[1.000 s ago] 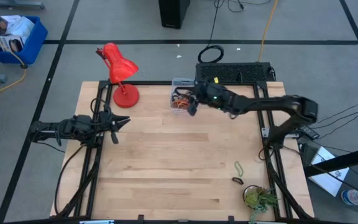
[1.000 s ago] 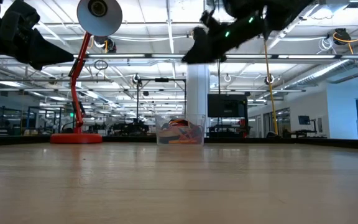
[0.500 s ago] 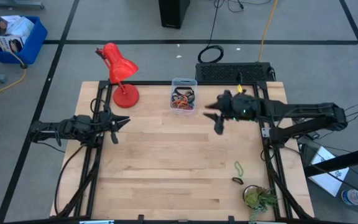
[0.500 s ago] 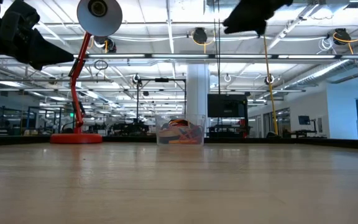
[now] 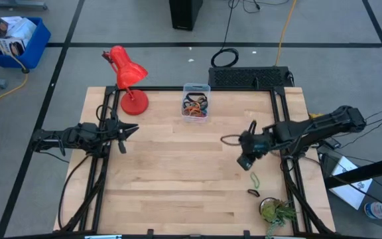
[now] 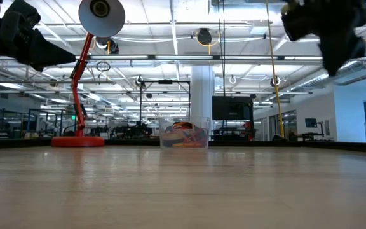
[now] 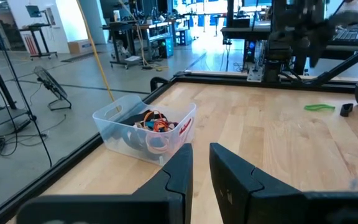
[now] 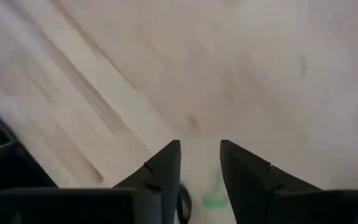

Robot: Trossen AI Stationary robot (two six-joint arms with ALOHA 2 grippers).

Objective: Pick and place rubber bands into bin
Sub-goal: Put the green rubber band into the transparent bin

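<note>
The clear bin (image 5: 195, 103) stands on the table near its far edge and holds several bands, orange, black and red; it also shows in the left wrist view (image 7: 145, 127) and the low view (image 6: 184, 133). A green rubber band (image 5: 254, 178) and a black one (image 5: 253, 192) lie flat on the table at the near right. My right gripper (image 5: 246, 161) hangs open and empty above the table, just on the far side of the green band (image 8: 213, 198). My left gripper (image 5: 128, 133) waits at the table's left, its fingers (image 7: 201, 168) a narrow gap apart and empty.
A red desk lamp (image 5: 128, 79) stands at the far left of the table, next to the bin. A small green plant (image 5: 276, 212) sits at the near right corner, close to the two bands. A black cable coil (image 5: 225, 58) and a blue crate (image 5: 15, 40) lie on the floor beyond the table.
My right gripper has swung from over the bin toward the table's right and near edges. It has come to a point beside the green band and has tipped to point down at the table. The bands and the bin have stayed in place.
</note>
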